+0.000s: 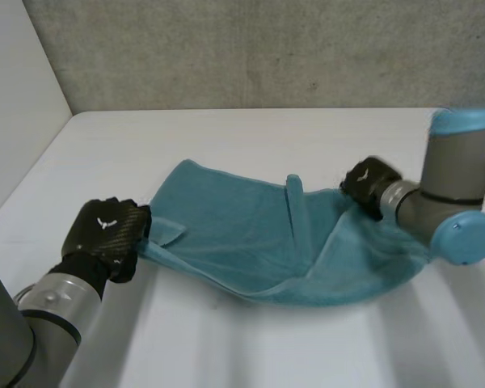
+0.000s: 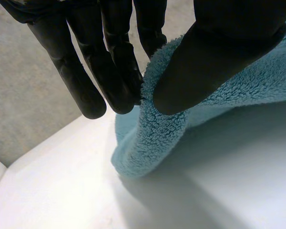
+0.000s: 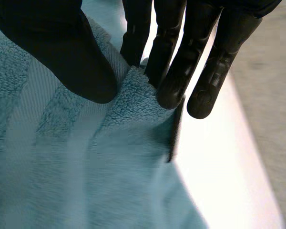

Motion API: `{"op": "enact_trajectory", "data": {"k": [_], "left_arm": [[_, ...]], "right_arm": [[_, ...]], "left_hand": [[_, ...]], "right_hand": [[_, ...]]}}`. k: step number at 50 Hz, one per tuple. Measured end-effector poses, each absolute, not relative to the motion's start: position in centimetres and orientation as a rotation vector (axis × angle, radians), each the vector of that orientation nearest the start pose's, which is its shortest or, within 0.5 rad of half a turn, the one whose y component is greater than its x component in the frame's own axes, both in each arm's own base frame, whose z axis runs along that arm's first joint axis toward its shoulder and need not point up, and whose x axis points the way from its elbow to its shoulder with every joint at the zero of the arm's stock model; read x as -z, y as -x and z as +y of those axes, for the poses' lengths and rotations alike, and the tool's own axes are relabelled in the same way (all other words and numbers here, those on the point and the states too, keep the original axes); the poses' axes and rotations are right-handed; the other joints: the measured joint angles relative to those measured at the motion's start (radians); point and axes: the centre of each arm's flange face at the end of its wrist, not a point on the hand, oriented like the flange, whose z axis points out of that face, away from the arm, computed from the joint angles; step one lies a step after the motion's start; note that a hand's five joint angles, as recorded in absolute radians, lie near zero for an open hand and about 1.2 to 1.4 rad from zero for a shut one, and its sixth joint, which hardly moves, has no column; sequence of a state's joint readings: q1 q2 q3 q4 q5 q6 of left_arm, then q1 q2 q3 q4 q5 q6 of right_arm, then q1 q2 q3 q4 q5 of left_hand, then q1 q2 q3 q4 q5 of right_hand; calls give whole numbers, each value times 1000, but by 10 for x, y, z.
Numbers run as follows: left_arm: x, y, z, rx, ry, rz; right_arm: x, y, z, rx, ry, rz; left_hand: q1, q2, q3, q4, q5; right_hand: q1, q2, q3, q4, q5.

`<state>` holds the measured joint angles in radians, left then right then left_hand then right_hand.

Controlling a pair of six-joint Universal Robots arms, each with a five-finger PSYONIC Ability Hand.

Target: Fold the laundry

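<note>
Black fingers pinch plush teal towel.

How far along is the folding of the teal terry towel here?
Done: no finished fold shows. The teal terry towel sags slack over the white table.
In hand: the left hand pinches one end of it and the right hand pinches the opposite end.
Left: every fold.

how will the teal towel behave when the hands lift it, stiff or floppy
Probably floppy: the towel sags and creases in the middle between the left hand and right hand. Its thick looped pile likely resists slipping, so a pinch should hold.
</note>
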<state>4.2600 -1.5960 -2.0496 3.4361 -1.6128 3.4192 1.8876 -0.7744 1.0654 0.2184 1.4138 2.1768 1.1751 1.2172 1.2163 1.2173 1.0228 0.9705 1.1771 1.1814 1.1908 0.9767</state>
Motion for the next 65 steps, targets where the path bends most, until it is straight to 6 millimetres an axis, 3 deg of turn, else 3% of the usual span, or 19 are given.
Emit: {"op": "enact_trajectory", "data": {"k": [1, 3, 4, 8, 13, 19, 27, 33, 38, 44, 46, 48, 50, 52, 54, 56, 59, 62, 65], "left_arm": [[-195, 229, -187, 2042, -830, 2336], [-205, 226, -195, 2081, -792, 2299], [-205, 226, -195, 2081, -792, 2299], [-239, 219, -206, 2200, -703, 2182], [-282, 207, -211, 2329, -598, 2029], [-292, 199, -210, 2332, -572, 2008], [-248, 204, -216, 2137, -694, 2223], [-202, 216, -241, 1945, -789, 2384], [-192, 228, -274, 1926, -836, 2358], [-235, 249, -332, 2134, -825, 2111], [-264, 255, -350, 2253, -789, 1981], [-316, 261, -367, 2443, -707, 1751], [-327, 261, -369, 2481, -685, 1698], [-383, 260, -373, 2662, -555, 1418], [-417, 256, -370, 2758, -458, 1235], [-440, 252, -364, 2816, -380, 1110], [-445, 247, -361, 2834, -338, 1073], [-435, 244, -361, 2818, -331, 1124], [-395, 240, -366, 2747, -362, 1323]], "right_arm": [[-153, -265, -353, 1724, 1785, 2237], [-207, -249, -358, 1915, 1569, 2254], [-207, -249, -358, 1915, 1569, 2254], [-273, -221, -348, 2111, 1290, 2253], [-316, -181, -321, 2185, 1150, 2333], [-311, -153, -289, 2038, 1206, 2507], [-267, -148, -260, 1722, 1461, 2629], [-242, -159, -276, 1695, 1543, 2591], [-243, -177, -310, 1858, 1502, 2530], [-286, -203, -362, 2289, 1301, 2378], [-314, -209, -377, 2489, 1190, 2274], [-365, -215, -393, 2803, 979, 2044], [-378, -215, -395, 2878, 920, 1973], [-426, -215, -397, 3117, 691, 1683], [-448, -214, -394, 3210, 573, 1521], [-458, -213, -389, 3246, 511, 1432], [-455, -212, -384, 3235, 506, 1425], [-437, -210, -379, 3179, 552, 1494], [-395, -210, -375, 3050, 656, 1642]], "left_hand": [[0, 0, 0, 0, 0], [0, 0, 0, 0, 0], [0, 0, 0, 0, 0], [0, 0, 0, 0, 0], [0, 0, 0, 0, 0], [0, 0, 0, 0, 0], [0, 0, 0, 0, 0], [0, 0, 0, 0, 0], [0, 0, 0, 0, 0], [0, 0, 0, 0, 0], [0, 0, 0, 0, 0], [0, 0, 0, 0, 0], [0, 0, 0, 0, 0], [0, 0, 0, 0, 0], [0, 0, 0, 0, 0], [0, 0, 0, 0, 0], [0, 0, 0, 0, 0], [0, 0, 0, 0, 0], [0, 0, 0, 0, 0]], "right_hand": [[0, 0, 0, 0, 0], [0, 0, 1, 0, 0], [0, 0, 1, 0, 0], [0, 0, 3, 1, 0], [0, 0, 4, 1, 3], [0, 0, 4, 1, 4], [0, 0, 4, 1, 5], [0, 0, 4, 1, 5], [0, 0, 4, 1, 5], [0, 7, 5, 1, 5], [0, 7, 7, 2, 5], [0, 7, 7, 4, 5], [0, 7, 7, 4, 5], [0, 7, 7, 4, 5], [0, 7, 7, 4, 5], [0, 7, 7, 4, 5], [0, 7, 7, 4, 5], [0, 7, 7, 4, 5], [0, 7, 8, 4, 5]]}}
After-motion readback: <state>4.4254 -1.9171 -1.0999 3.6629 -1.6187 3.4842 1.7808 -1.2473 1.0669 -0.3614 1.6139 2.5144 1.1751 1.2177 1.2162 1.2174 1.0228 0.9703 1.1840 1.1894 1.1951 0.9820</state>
